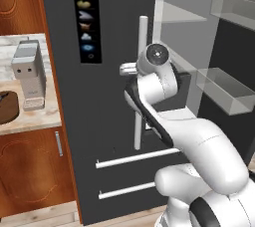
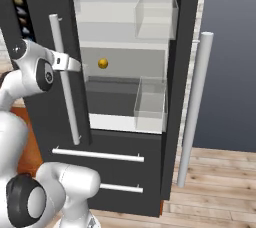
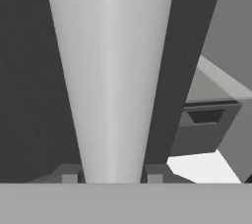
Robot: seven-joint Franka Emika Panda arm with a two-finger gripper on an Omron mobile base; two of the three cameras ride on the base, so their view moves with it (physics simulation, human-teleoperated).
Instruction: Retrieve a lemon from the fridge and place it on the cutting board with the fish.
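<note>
The fridge [image 1: 109, 136] stands in front of me with its right door swung open and its pale interior showing. A small yellow lemon [image 2: 103, 63] rests on a middle shelf inside. My gripper [image 2: 67, 63] is shut on the long white bar handle [image 2: 65, 97] of the left door; in the hand view that handle [image 3: 110, 70] runs up between my fingertips [image 3: 69, 176]. In the left base view the gripper [image 1: 128, 68] sits at the handle [image 1: 141, 37] about halfway up. The dark brown cutting board [image 1: 7, 106] lies on the counter at the left edge, cut off by the frame. The fish is not visible.
A grey coffee machine [image 1: 29, 71] stands on the marble counter [image 1: 35, 119] beside the fridge. Clear door bins [image 2: 151, 103] hang on the open right door, whose own handle [image 2: 195, 102] stands out to the right. Two drawer bars [image 1: 134, 157] run below.
</note>
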